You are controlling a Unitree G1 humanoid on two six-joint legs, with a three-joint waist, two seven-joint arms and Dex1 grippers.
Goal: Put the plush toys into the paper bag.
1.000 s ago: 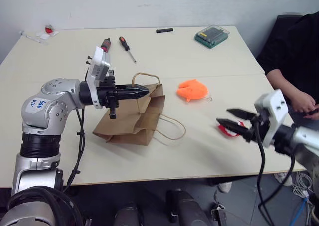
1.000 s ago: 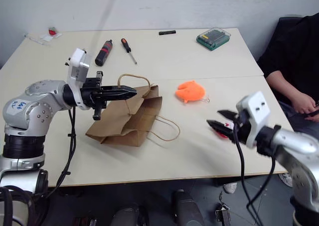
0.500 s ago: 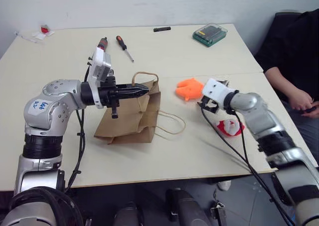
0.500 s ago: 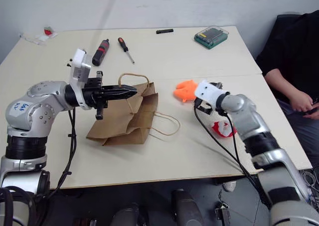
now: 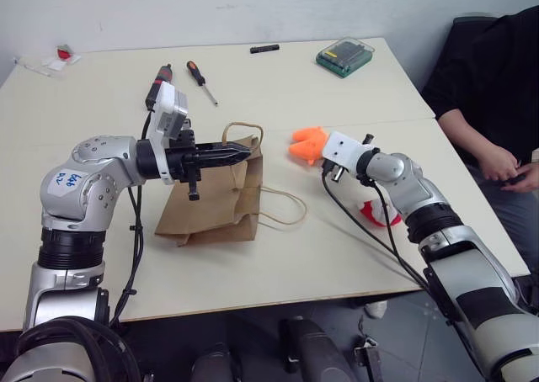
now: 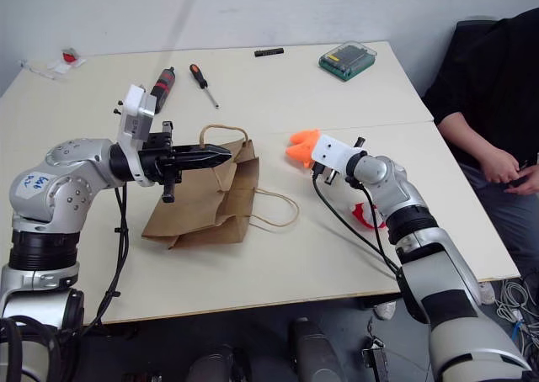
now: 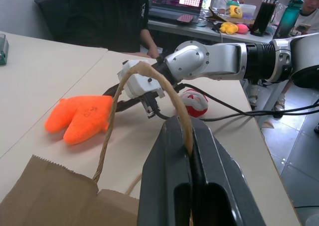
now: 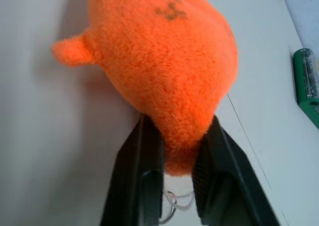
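- Your right gripper (image 8: 178, 136) is clamped on the narrow end of the orange plush toy (image 5: 306, 143), which lies on the table (image 5: 354, 256) just right of the paper bag (image 5: 215, 201).
- Judgement: the toy is light and squashy; the pile compresses between the fingers, so grip deep on the lobe, not its tip.
- Your left gripper (image 5: 240, 153) is closed on the bag's twisted paper handle (image 7: 149, 79), lifting that side. Judgement: kraft paper is stiff but tears; pull gently.
- The red-and-white plush toy (image 5: 377, 212) sits near your right forearm, untouched.
- The right wrist view shows the pinch contact and a small metal ring; the head views show the bag's position, with its body slumped on the table.
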